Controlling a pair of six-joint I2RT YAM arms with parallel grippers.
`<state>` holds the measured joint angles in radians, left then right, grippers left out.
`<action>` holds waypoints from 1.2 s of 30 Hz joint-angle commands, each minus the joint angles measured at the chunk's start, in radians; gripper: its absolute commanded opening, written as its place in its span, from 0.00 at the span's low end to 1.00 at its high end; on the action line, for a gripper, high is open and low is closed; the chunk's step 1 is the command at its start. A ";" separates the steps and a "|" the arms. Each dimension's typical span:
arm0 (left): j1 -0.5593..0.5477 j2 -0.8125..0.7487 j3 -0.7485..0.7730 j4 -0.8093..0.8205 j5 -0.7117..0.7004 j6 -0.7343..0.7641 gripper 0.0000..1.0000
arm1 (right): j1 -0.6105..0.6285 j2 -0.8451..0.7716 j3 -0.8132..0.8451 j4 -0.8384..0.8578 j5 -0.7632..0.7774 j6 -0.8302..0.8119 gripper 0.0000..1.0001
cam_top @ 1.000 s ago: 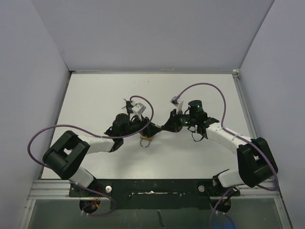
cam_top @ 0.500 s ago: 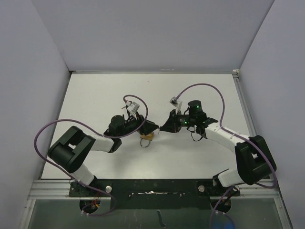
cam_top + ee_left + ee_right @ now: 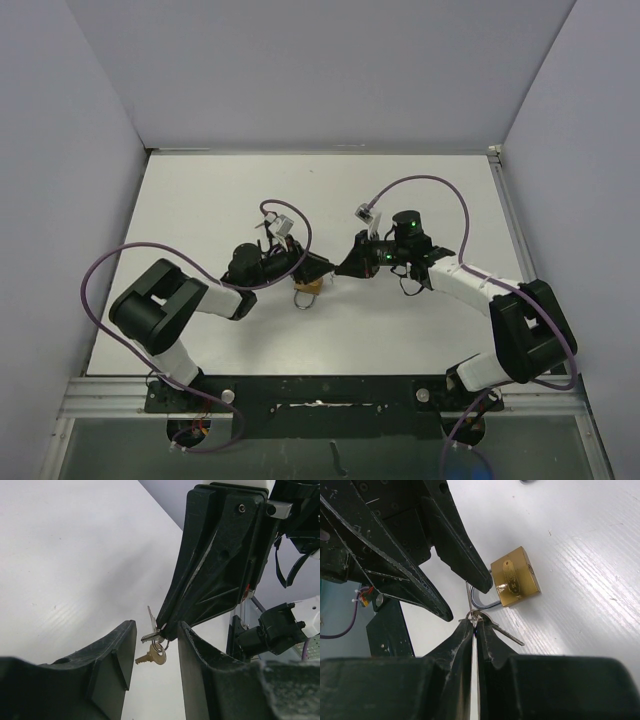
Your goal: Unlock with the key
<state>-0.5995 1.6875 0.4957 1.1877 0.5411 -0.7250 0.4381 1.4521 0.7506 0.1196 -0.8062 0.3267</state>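
Observation:
A small bunch of keys (image 3: 153, 655) on a ring hangs pinched in my right gripper (image 3: 475, 622), which is shut on the ring. One silver key (image 3: 508, 635) sticks out sideways, and a brass key dangles below in the left wrist view. My left gripper (image 3: 156, 630) is open, its two fingers (image 3: 116, 660) on either side of the hanging keys and the right gripper's tip, not touching them. The brass padlock (image 3: 515, 576) lies flat on the table with its shackle (image 3: 479, 600) shut, just below both grippers (image 3: 327, 268). In the top view the padlock (image 3: 306, 290) shows near the middle.
White table (image 3: 200, 200) inside grey walls. Purple cables (image 3: 430, 182) loop over both arms. A metal rail (image 3: 320, 400) runs along the near edge at the arm bases.
My left gripper's jaws have narrowed around the hanging keys and its arm has shifted slightly. The right gripper has kept its hold on the key ring in place.

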 commanded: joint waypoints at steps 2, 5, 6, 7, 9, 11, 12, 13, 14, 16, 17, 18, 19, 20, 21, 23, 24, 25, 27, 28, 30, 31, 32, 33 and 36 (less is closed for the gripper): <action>0.007 0.005 0.001 0.095 0.020 -0.007 0.34 | -0.006 0.004 0.010 0.059 -0.029 0.012 0.00; 0.006 0.002 -0.001 0.095 0.014 -0.005 0.26 | -0.006 0.009 0.011 0.063 -0.029 0.015 0.00; 0.006 0.002 0.000 0.094 0.014 -0.005 0.24 | -0.006 0.009 0.011 0.063 -0.029 0.017 0.00; 0.006 0.001 0.000 0.094 0.016 -0.005 0.22 | -0.006 0.010 0.012 0.066 -0.028 0.018 0.00; 0.006 0.001 0.000 0.095 0.017 -0.005 0.22 | -0.007 0.008 0.011 0.069 -0.029 0.022 0.00; 0.007 0.001 -0.001 0.096 0.017 -0.005 0.22 | -0.007 0.008 0.012 0.073 -0.030 0.024 0.00; 0.006 0.001 -0.003 0.098 0.016 -0.005 0.22 | -0.007 0.009 0.012 0.075 -0.032 0.024 0.00; 0.006 0.003 -0.005 0.102 0.016 -0.005 0.21 | -0.009 0.010 0.012 0.077 -0.033 0.027 0.00; 0.007 0.004 -0.007 0.108 0.016 -0.006 0.20 | -0.009 0.012 0.012 0.081 -0.037 0.029 0.00; 0.006 0.007 -0.011 0.122 0.016 -0.009 0.19 | -0.011 0.019 0.012 0.094 -0.046 0.035 0.00; 0.007 0.008 -0.012 0.130 0.016 -0.012 0.18 | -0.012 0.023 0.012 0.102 -0.050 0.041 0.00; 0.006 0.010 -0.014 0.138 0.018 -0.014 0.15 | -0.013 0.028 0.012 0.109 -0.057 0.045 0.00; 0.006 0.012 -0.015 0.146 0.020 -0.017 0.13 | -0.014 0.030 0.012 0.116 -0.061 0.050 0.00; 0.006 0.013 -0.018 0.156 0.021 -0.021 0.12 | -0.014 0.035 0.012 0.121 -0.064 0.053 0.00; 0.007 0.018 -0.020 0.169 0.020 -0.024 0.11 | -0.015 0.038 0.013 0.125 -0.065 0.056 0.00; 0.007 0.026 -0.022 0.190 0.023 -0.033 0.06 | -0.015 0.045 0.016 0.128 -0.067 0.061 0.00; 0.006 0.028 -0.022 0.201 0.022 -0.036 0.03 | -0.017 0.049 0.016 0.133 -0.067 0.065 0.00; 0.006 0.032 -0.022 0.209 0.023 -0.041 0.00 | -0.016 0.051 0.018 0.135 -0.067 0.068 0.00; 0.007 0.039 -0.022 0.224 0.023 -0.048 0.00 | -0.020 0.055 0.018 0.139 -0.063 0.076 0.01; 0.007 0.042 -0.022 0.231 0.023 -0.051 0.00 | -0.023 0.055 0.018 0.143 -0.061 0.083 0.04; 0.006 0.047 -0.024 0.245 0.018 -0.057 0.00 | -0.030 0.054 0.014 0.156 -0.059 0.100 0.10; 0.007 0.047 -0.026 0.250 0.013 -0.059 0.00 | -0.035 0.053 0.010 0.172 -0.062 0.110 0.15; 0.006 0.047 -0.028 0.253 0.007 -0.061 0.00 | -0.042 0.051 0.006 0.190 -0.062 0.124 0.25; 0.006 0.047 -0.030 0.256 -0.002 -0.064 0.00 | -0.047 0.049 -0.001 0.211 -0.064 0.141 0.33; 0.007 0.042 -0.047 0.270 -0.056 -0.072 0.00 | -0.073 0.034 -0.037 0.305 -0.058 0.201 0.48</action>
<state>-0.5900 1.7302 0.4660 1.3487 0.5407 -0.7811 0.3958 1.5043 0.7444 0.2596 -0.8619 0.4458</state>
